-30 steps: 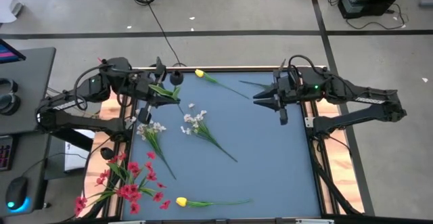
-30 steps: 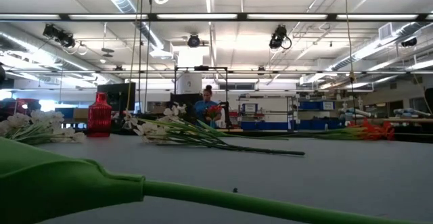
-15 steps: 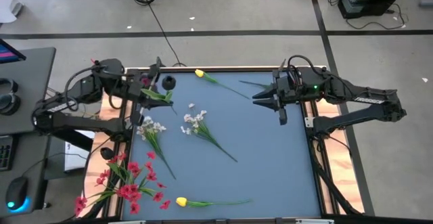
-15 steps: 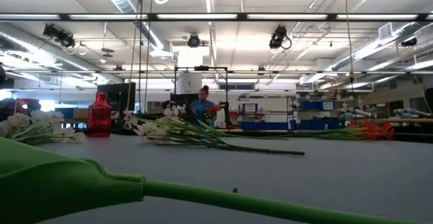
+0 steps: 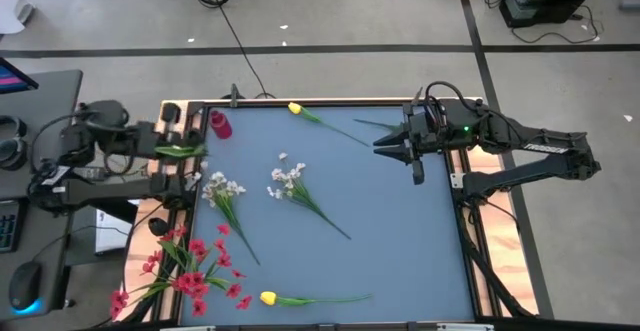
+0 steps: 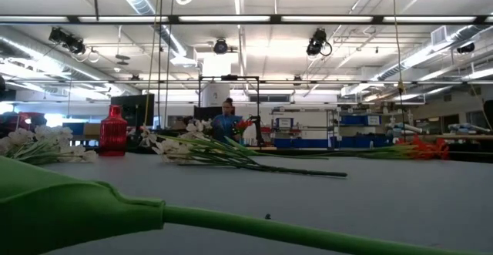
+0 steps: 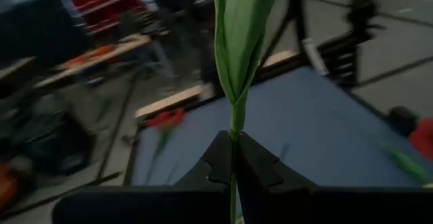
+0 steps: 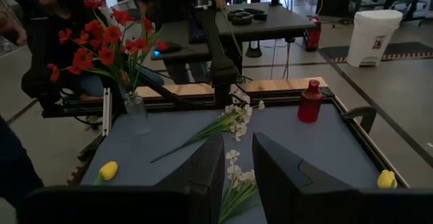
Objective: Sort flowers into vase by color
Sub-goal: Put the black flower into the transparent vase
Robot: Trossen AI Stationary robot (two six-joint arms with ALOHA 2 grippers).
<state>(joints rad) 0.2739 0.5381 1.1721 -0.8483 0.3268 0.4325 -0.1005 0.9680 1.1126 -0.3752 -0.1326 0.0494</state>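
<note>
Green leafy stem point(image 7: 237, 41) pinched in the closed left claw point(image 7: 233, 158), off the tabletop's point(image 5: 400, 231) far-left edge.
Smooth, folded leaves wrap the thin stem, which runs straight out from between the dark fingers; in the high view it lies across that claw just beside the small, glossy red vase point(image 5: 220, 124) standing in the far-left corner. White sprays point(image 5: 288, 181) lie mid-tabletop, red blossoms point(image 5: 190, 271) at the near-left corner, one yellow tulip point(image 5: 295, 109) at the far edge and another point(image 5: 268, 298) at the near edge. Right claw point(image 5: 384, 145) hangs over the far-right part, fingers slightly apart, holding nothing.
</note>
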